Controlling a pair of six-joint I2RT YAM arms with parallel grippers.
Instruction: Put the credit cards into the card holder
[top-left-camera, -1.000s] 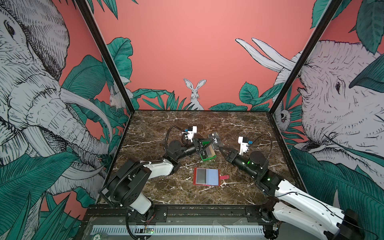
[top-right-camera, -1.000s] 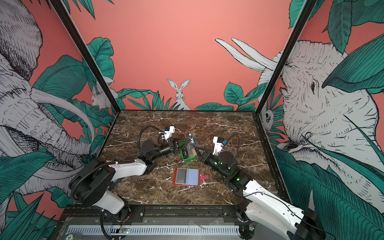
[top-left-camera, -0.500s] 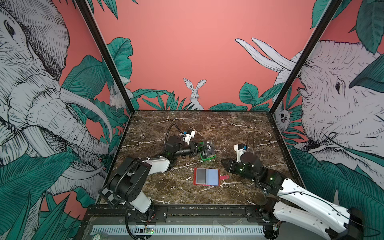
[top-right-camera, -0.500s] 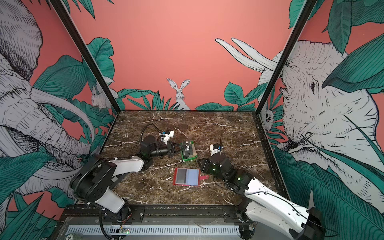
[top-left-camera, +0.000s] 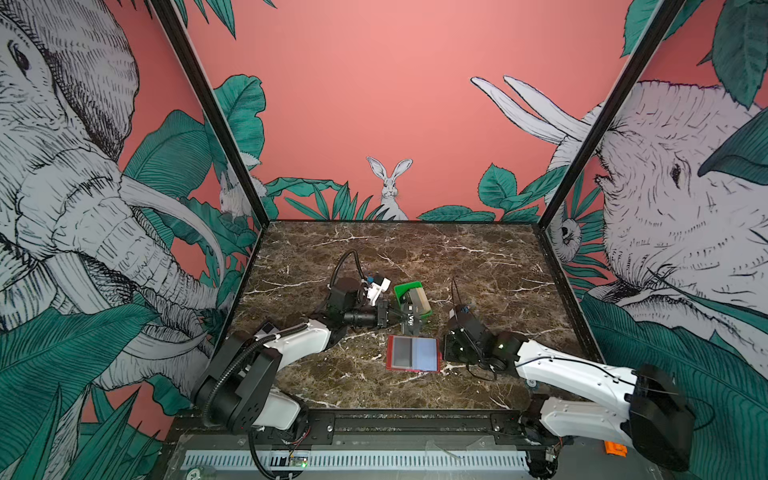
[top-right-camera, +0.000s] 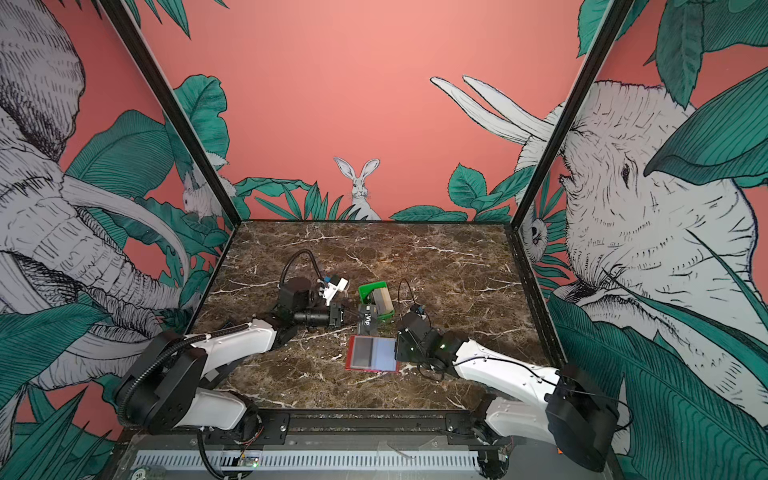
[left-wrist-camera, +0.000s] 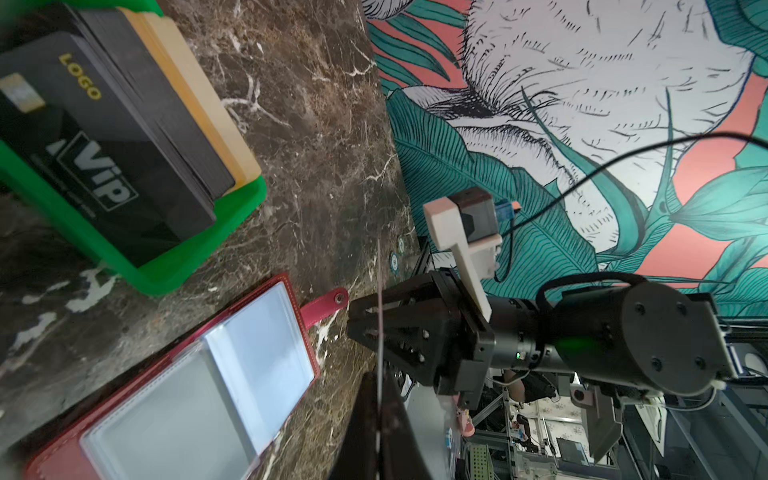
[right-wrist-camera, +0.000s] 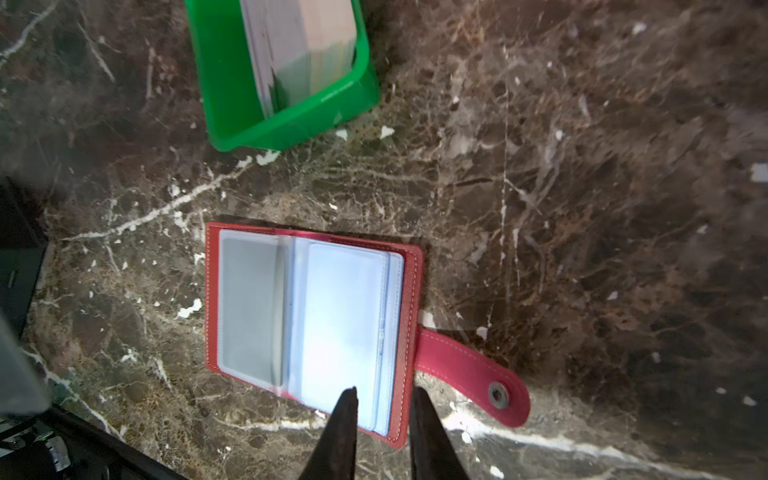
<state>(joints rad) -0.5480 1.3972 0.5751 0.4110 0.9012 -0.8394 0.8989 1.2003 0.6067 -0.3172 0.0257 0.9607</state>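
The card holder (top-left-camera: 413, 353) (top-right-camera: 372, 353) lies open on the marble, red with grey and pale blue pockets (right-wrist-camera: 311, 316), its snap tab (left-wrist-camera: 332, 301) pointing right. My left gripper (top-left-camera: 397, 318) is shut on one black VIP credit card (top-left-camera: 409, 321) (top-right-camera: 368, 319), held just beyond the holder's far edge; the left wrist view shows that card edge-on (left-wrist-camera: 379, 291). More credit cards (left-wrist-camera: 124, 124) stand stacked in the green tray (top-left-camera: 405, 289). My right gripper (right-wrist-camera: 384, 411) hangs over the holder's near right corner, jaws a little apart, nothing held.
The green tray (right-wrist-camera: 291, 124) sits just behind the card holder, with black and beige cards (right-wrist-camera: 299, 41) packed upright in it. The right arm's wrist (top-left-camera: 469, 340) lies low beside the holder's right edge. Painted walls close the table on three sides.
My right gripper left the tray and came down beside the card holder's right edge. My left gripper lowered a black card from above the tray toward the holder.
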